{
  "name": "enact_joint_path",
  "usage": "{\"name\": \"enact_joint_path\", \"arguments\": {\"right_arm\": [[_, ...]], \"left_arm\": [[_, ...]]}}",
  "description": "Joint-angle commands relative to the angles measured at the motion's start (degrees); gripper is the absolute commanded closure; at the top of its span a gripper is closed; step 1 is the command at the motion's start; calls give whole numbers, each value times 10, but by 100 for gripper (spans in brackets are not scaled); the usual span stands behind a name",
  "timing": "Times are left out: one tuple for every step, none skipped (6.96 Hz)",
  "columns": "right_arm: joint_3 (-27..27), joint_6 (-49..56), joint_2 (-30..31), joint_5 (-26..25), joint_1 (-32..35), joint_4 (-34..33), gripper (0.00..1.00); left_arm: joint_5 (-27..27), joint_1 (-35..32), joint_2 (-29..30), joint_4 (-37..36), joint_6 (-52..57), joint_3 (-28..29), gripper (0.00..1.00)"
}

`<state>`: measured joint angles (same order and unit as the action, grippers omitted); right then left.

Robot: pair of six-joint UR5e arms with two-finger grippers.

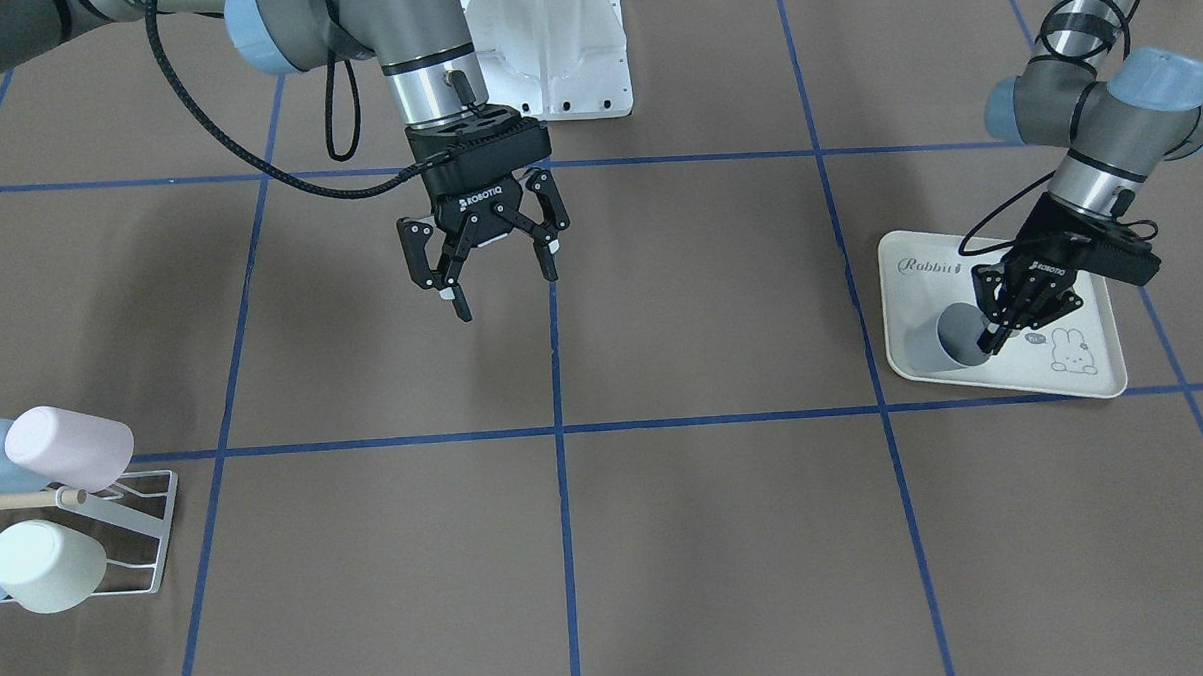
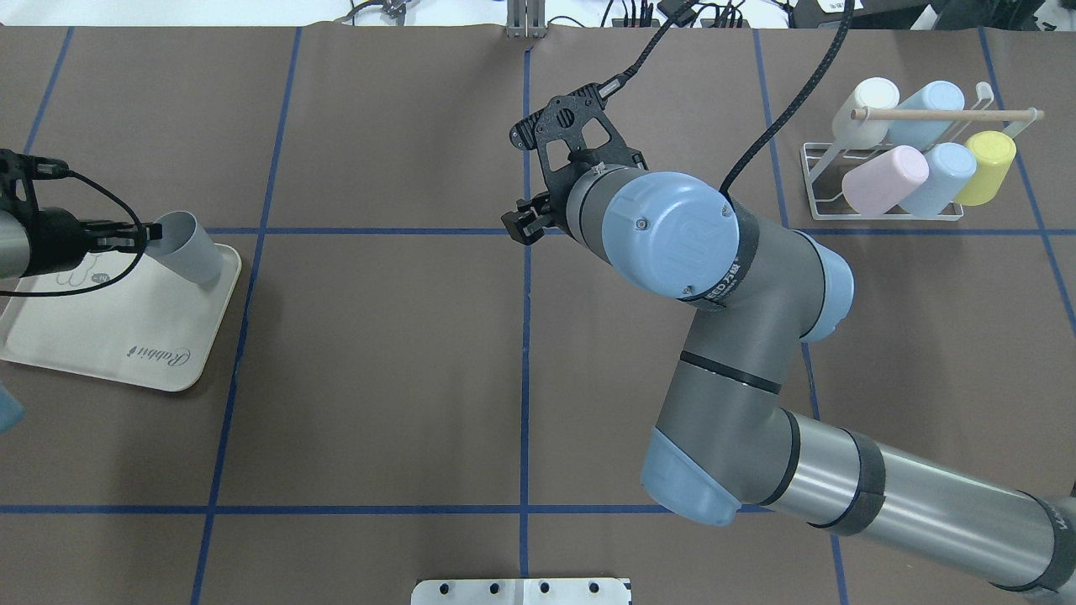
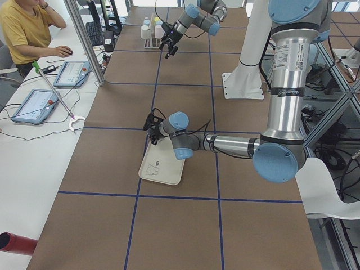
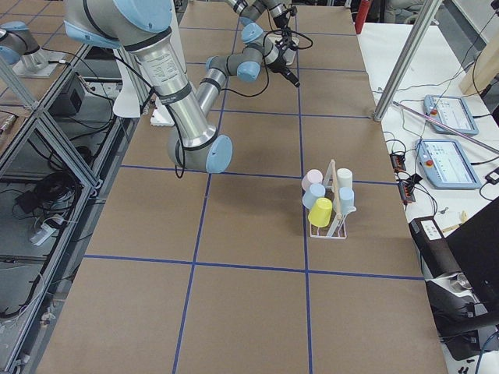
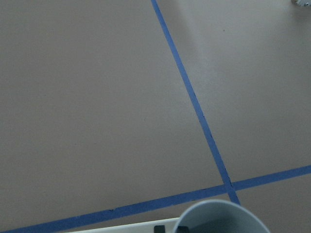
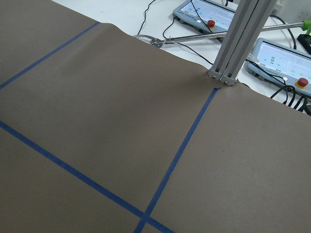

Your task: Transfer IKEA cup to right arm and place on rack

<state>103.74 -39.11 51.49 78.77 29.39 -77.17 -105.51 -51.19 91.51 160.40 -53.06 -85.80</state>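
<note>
Pinching rim of tilted grey cup (image 1: 937,348) at tray (image 1: 1103,363) corner: left end effector (image 1: 996,336). Right end effector (image 1: 504,281) spread open above mid-desk (image 1: 711,324).

Brown table covering (image 1: 719,554) gridded with blue tape (image 1: 562,479); white side bench (image 3: 34,185) holds tablets (image 3: 35,105).

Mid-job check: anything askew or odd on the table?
The grey cup leans tilted near a corner of the tray, its rim pinched by the left gripper, not standing flat. Nothing spilled or damaged shows.

"Rabbit" on tray (image 1: 1103,312), "ROBOTIQ" on right claw (image 1: 505,287).
</note>
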Motion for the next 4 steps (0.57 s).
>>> {"name": "enact_joint_path", "arguments": {"right_arm": [[-2, 1, -1, -12, -1, 0, 1], [-4, 2, 0, -29, -6, 0, 1], [-4, 2, 0, -54, -16, 0, 1], [-8, 3, 2, -108, -35, 42, 1]], "left_arm": [[-7, -4, -3, -1, 5, -9, 100], [-48, -30, -6, -5, 5, -32, 100], [-101, -66, -7, -10, -3, -59, 100], [-113, -70, -4, -11, -76, -87, 100]]}}
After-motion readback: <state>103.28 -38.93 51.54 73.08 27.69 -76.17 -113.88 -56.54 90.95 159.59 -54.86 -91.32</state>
